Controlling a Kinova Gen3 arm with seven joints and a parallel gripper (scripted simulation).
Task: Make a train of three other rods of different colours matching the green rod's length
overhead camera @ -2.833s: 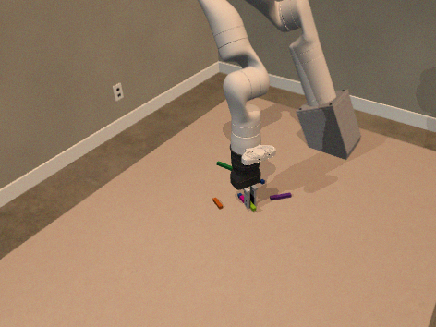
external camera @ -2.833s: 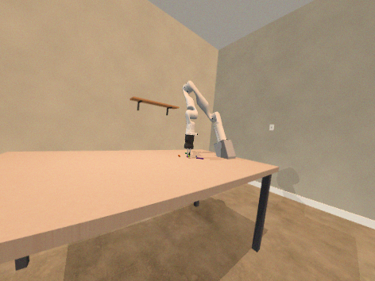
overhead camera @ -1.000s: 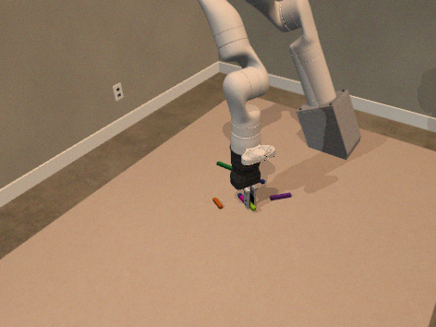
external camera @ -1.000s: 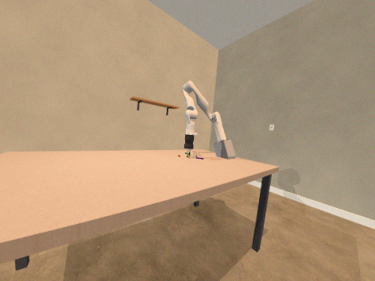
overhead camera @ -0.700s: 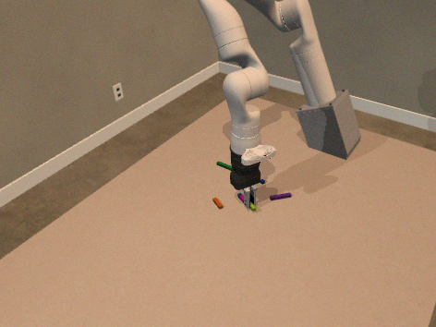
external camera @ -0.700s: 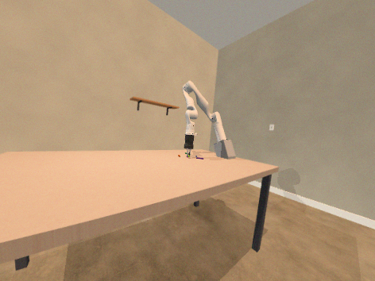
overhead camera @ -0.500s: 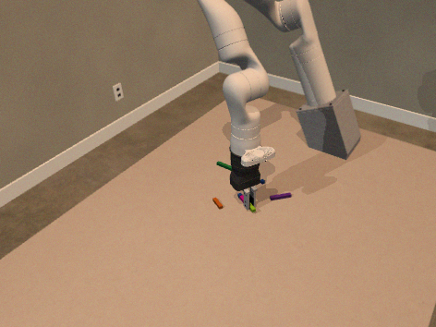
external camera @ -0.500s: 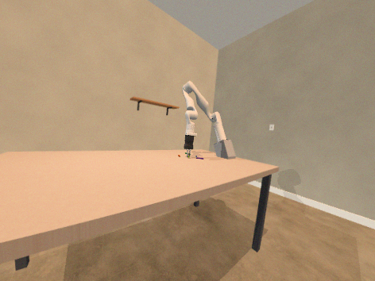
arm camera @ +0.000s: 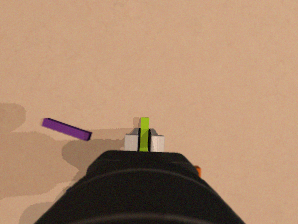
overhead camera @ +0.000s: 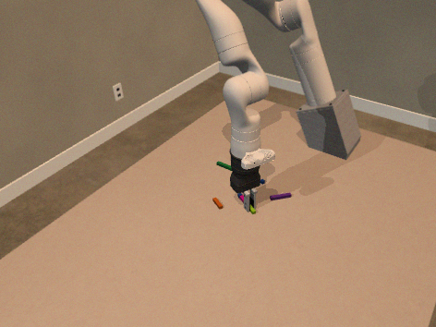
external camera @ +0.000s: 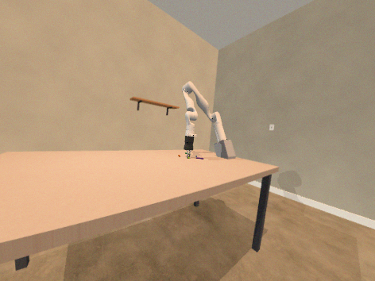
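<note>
A tan table (external camera: 119,186) on dark legs (external camera: 260,216) stands in a room with beige walls. A wooden shelf (external camera: 154,103) on two black brackets hangs on one wall. A white outlet (overhead camera: 118,91) sits above the white baseboard (overhead camera: 106,131), over brown carpet (external camera: 310,246).

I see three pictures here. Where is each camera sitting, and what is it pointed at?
Top: high up, looking down at an angle on the table; shows the arm, its base and the gripper.
Exterior: far off at the table's end, looking along it towards the small, distant arm.
Wrist: on the arm itself, looking down past the black gripper body at the fingers clamped on the lime rod.
Top and wrist both show the lime rod and the purple rod.
</note>
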